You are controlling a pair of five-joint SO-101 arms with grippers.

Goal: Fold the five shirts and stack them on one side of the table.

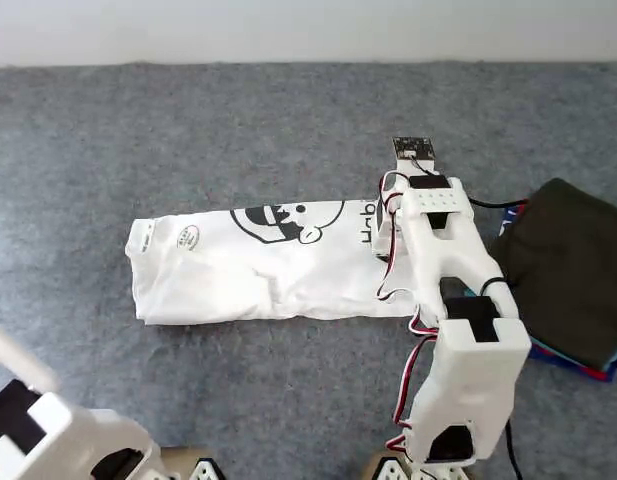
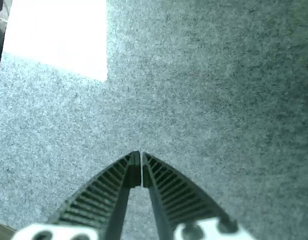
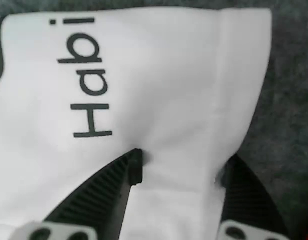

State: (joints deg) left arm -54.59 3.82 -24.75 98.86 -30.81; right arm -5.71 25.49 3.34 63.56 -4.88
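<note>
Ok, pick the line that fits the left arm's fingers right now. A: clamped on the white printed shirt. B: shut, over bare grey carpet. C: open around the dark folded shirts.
B: in the left wrist view the black ridged fingers meet at their tips with nothing between them, and grey carpet lies beneath.

Shirt stack (image 1: 568, 270), right edge off-frame

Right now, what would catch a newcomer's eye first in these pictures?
The white shirt, folded into a long strip, lies across the grey table, with the right gripper at its end, fingers apart either side of the fabric. A dark folded stack sits at the high view's right edge.
</note>
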